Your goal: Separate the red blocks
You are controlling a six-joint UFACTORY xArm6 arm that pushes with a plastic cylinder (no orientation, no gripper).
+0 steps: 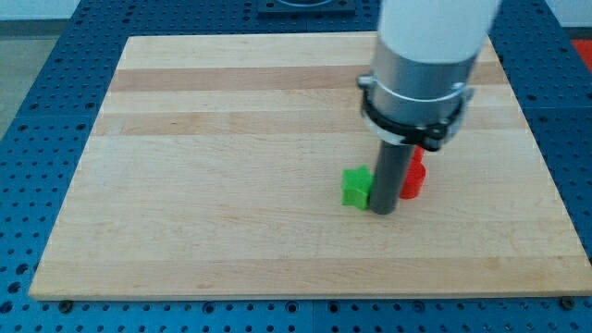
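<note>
A green block [355, 187], star-shaped, lies on the wooden board [231, 185] right of the view's centre. My tip [383, 211] rests on the board just right of the green block, touching or nearly touching it. Red blocks [413, 176] show right behind the rod, on its right side; the rod and the arm's wide collar hide most of them, so I cannot make out their shapes or how many there are.
The arm's white and grey body [421, 65] hangs over the board's upper right. Blue perforated table [37, 111] surrounds the board on all sides.
</note>
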